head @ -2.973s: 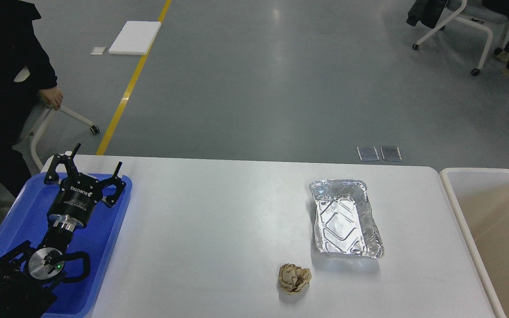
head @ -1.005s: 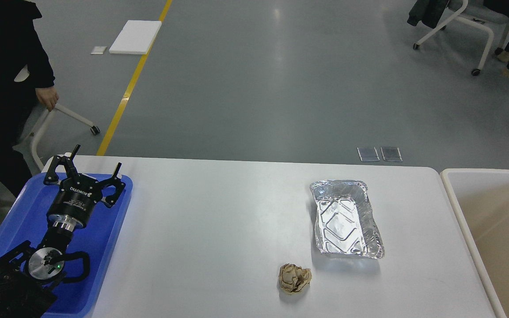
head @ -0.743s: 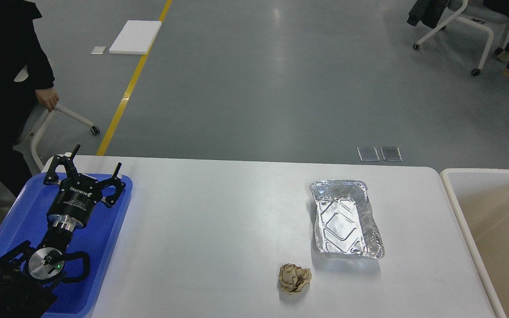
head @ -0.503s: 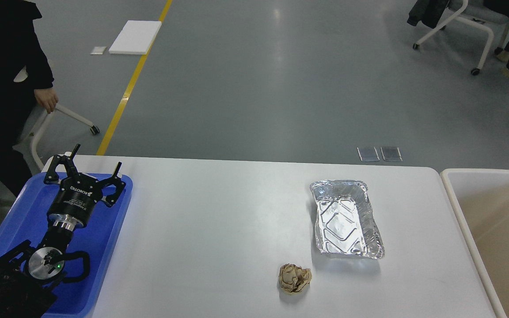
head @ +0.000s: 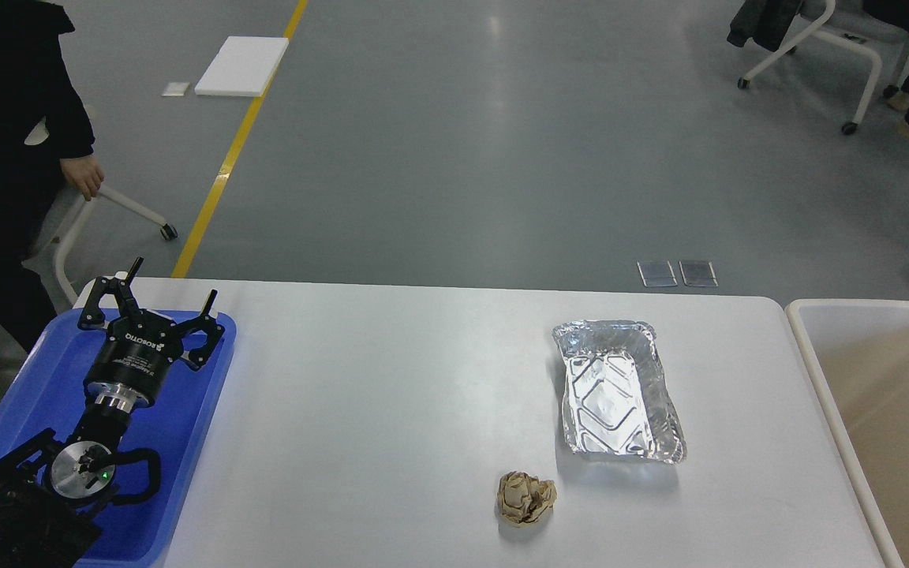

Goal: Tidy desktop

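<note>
The white desktop (head: 391, 410) fills the lower view. On it lie an empty crinkled foil tray (head: 617, 388) at the right and a crumpled brown paper ball (head: 526, 498) in front of it. My left gripper (head: 173, 284) is open and empty, held over the blue plastic tray (head: 36, 379) at the desktop's left end, far from both items. My right gripper is out of view.
A beige bin with a white rim (head: 880, 394) stands against the desktop's right end. A person in black (head: 5, 118) stands at the far left. Chairs (head: 833, 39) and a white foam board (head: 240, 67) are on the grey floor beyond.
A pale object at the right edge over the bin three seconds ago is gone. My left arm, the foil tray and the paper ball have not moved.
</note>
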